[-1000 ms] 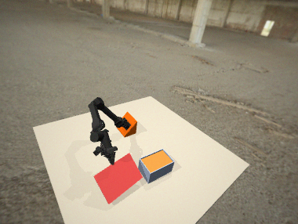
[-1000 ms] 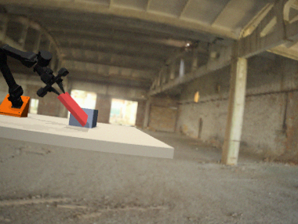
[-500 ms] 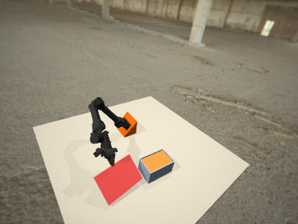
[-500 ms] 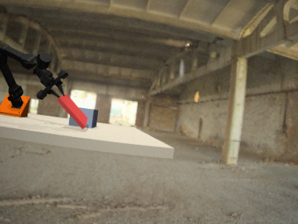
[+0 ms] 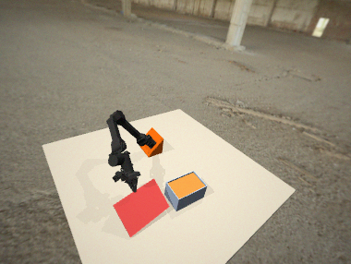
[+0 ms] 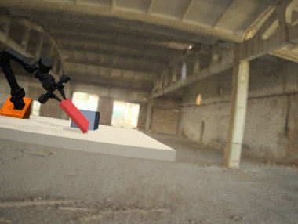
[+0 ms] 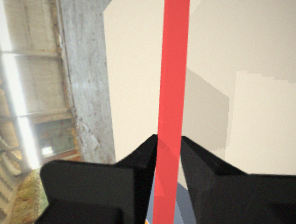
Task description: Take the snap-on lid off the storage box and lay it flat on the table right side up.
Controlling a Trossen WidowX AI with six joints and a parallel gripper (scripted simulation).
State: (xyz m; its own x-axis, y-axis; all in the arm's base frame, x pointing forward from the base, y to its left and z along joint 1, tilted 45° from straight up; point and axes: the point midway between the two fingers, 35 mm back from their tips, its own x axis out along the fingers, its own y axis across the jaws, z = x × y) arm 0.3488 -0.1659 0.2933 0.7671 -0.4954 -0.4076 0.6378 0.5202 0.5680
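A: Arm pose?
B: Black arm [image 5: 115, 138] [image 6: 12, 76] up from its base, bent at a high elbow, forearm [image 6: 23, 62] reaching out, wrist [image 5: 121, 159] [image 6: 45, 66] angled down.
A: Gripper?
B: Gripper [image 5: 135, 189] [image 6: 63, 100] [image 7: 168, 140] points obliquely down, closed on something thin. Fingers either side of it, tips near each other, not meeting.
A: Fingertip contact?
B: Both sides, wrist view.
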